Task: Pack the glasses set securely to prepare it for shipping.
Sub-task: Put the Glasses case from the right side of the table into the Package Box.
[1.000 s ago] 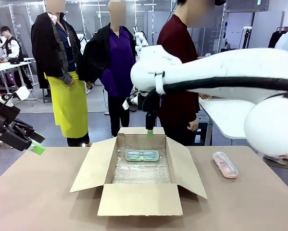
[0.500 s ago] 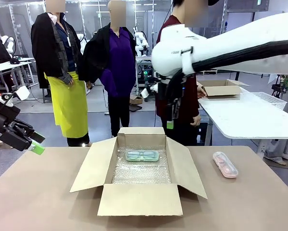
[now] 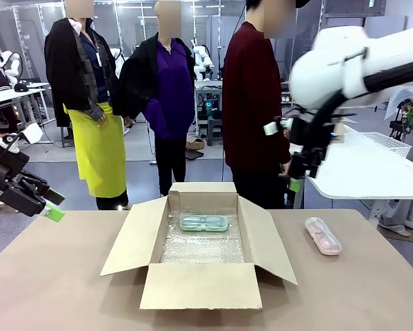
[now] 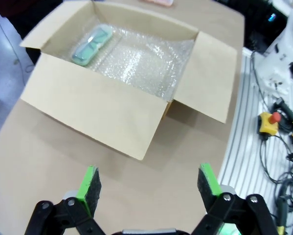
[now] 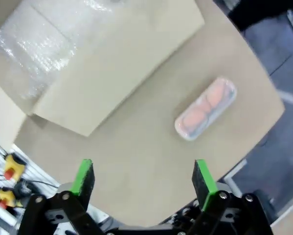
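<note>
A mint-green glasses case (image 3: 203, 223) lies on the bubble wrap at the far end of the open cardboard box (image 3: 199, 286); it is also in the left wrist view (image 4: 91, 44). A pink glasses case (image 3: 323, 235) lies flat on the table right of the box, seen from above by the right wrist camera (image 5: 205, 115). My right gripper (image 3: 296, 181) hangs high above the table between box and pink case, open and empty (image 5: 142, 177). My left gripper (image 3: 49, 205) is at the far left above the table's edge, open and empty (image 4: 148, 187).
The box's flaps (image 3: 132, 236) are folded outward on all sides. A person in a dark red top (image 3: 251, 103) stands right behind the box. A white side table (image 3: 361, 172) with a wire basket sits back right. Cables and a yellow switch box (image 4: 266, 123) lie off the table's edge.
My right arm has swung from above the box's far end up and to the right, toward the pink case's side. The left arm and both cases have stayed put.
</note>
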Tool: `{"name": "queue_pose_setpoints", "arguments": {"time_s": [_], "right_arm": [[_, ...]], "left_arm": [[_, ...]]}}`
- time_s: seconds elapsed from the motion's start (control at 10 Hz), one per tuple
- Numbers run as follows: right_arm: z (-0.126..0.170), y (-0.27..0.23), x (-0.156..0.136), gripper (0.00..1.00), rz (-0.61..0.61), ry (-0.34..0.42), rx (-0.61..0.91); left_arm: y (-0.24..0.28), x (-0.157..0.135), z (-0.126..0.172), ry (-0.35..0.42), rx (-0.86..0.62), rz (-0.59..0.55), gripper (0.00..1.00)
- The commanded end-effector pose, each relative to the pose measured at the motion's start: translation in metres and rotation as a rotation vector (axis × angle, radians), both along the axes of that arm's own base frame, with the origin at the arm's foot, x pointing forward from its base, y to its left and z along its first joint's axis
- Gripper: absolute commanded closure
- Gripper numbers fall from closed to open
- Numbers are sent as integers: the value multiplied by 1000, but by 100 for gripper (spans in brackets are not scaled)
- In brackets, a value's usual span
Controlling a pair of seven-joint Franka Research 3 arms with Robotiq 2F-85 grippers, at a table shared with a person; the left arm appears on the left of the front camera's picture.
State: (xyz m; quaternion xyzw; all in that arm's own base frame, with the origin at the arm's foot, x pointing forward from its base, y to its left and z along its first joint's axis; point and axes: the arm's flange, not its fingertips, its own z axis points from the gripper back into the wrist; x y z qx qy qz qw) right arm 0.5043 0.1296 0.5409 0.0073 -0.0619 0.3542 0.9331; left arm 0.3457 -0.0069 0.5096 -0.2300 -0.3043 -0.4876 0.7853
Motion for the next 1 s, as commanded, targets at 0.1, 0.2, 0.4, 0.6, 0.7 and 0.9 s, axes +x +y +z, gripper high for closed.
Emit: {"name": "queue_pose_setpoints", "arguments": {"time_s": [0.1, 0.2, 0.4, 0.6, 0.7, 0.9], "right_arm": [[-16, -55, -35, 0, -258, -36, 33], [-19, -70, -45, 0, -326, -35, 40], [-23, -90, -59, 0, -442, -53, 100], [-25, -97, -61, 0, -483, -64, 92], [-23, -96, -61, 0, -476, -67, 98], [-22, -102, -57, 0, -452, -42, 84]], "left_arm": [[3, 0, 1, -12, -22, -25, 0], [3, 0, 1, -12, -22, -25, 0], [3, 0, 1, -12, -22, -25, 0], [3, 0, 1, -12, -22, -25, 0], [3, 0, 1, -12, -22, -25, 0], [3, 0, 1, -12, -22, -25, 0]]}}
